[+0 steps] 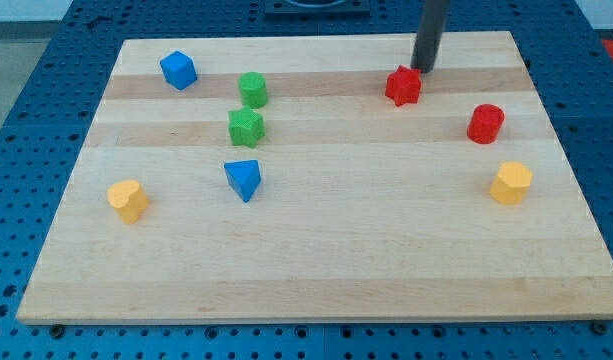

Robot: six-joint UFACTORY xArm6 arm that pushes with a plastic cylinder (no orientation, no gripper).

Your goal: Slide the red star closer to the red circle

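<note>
My tip (pixel 423 69) sits just above-right of the red star (pixel 403 86) (nearly touching). The red circle (pixel 485 123) lies lower right, apart. No jaws here, only a rod.

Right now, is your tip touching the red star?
Cannot tell. In the camera view, my tip sits just above and right of the red star, their outlines meeting, but one view shows neither contact nor a gap plainly.

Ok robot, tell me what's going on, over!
My tip just above-right of the red star. Red circle to its lower right, apart. Nothing between them.
</note>
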